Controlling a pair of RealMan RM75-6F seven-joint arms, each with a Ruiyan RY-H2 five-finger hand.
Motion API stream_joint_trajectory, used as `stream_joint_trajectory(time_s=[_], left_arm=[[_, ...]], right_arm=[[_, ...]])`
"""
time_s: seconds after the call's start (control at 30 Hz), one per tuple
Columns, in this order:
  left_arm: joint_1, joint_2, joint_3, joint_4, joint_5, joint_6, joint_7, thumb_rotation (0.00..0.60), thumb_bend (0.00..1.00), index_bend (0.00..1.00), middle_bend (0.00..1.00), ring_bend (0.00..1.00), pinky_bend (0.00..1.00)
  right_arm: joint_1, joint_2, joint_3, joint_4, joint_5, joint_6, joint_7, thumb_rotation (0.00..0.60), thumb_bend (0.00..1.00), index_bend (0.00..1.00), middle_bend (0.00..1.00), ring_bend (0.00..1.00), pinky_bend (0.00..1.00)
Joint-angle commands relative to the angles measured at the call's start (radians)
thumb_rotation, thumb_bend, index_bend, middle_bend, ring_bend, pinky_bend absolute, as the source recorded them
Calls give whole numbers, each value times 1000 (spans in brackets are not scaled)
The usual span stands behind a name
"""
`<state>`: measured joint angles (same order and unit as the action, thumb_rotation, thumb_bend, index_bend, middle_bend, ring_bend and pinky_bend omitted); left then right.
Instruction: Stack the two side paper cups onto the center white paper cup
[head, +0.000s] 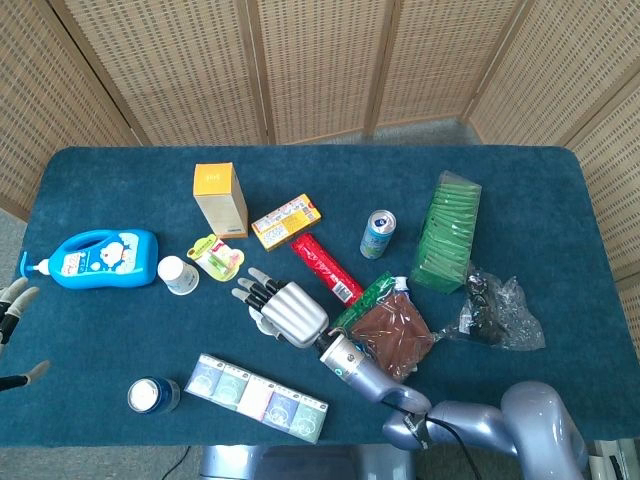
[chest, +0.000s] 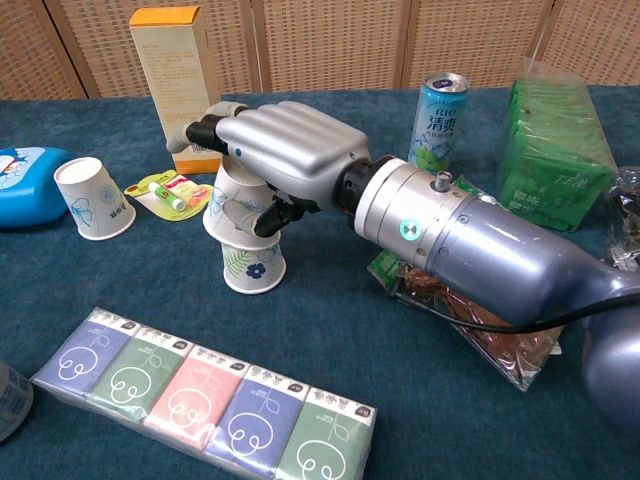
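Your right hand (chest: 285, 150) covers the upper paper cup (chest: 232, 195), fingers (chest: 215, 125) extended, thumb against its side; whether it grasps cannot be told. That cup sits nested, tilted, on the center cup (chest: 253, 265) mid-counter. The third cup (chest: 91, 197) stands near the counter's (head: 100, 310) left edge. Your left hand (head: 12, 305) hangs released.
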<state>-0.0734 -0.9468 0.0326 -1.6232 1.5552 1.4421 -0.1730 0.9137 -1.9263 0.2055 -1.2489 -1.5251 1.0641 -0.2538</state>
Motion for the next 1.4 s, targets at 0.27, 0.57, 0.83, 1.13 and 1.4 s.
stream_joint_trajectory(time_s=[0.27, 0.57, 0.83, 1.13, 1.4], left_arm=[[-1, -3, 2, -2, 5, -3, 7, 600, 228, 0, 0, 0, 0], [3, -4, 4, -7, 10, 4, 13, 600, 227, 0, 0, 0, 0], [-1, -1, 0, 0, -1, -3, 2, 600, 227, 0, 0, 0, 0], [-9, 8, -13, 20, -13, -9, -9, 600, 227, 0, 0, 0, 0], [-40, 12, -27, 68, -32, -54, -13, 600, 227, 0, 0, 0, 0]], right_arm=[[-22, 74, -2, -129, 18, 0, -22, 600, 497, 33, 0, 0, 380], [-22, 85, -11, -149, 40, -25, -67, 600, 479, 28, 0, 0, 375], [-40, 147, -7, -180, 12, 18, -64, 600, 479, 31, 0, 0, 364], [-166, 333, -95, -261, -80, 176, 22, 600, 207, 2, 0, 0, 129], [-293, 522, -162, -326, -114, 293, 118, 600, 69, 0, 0, 0, 128]])
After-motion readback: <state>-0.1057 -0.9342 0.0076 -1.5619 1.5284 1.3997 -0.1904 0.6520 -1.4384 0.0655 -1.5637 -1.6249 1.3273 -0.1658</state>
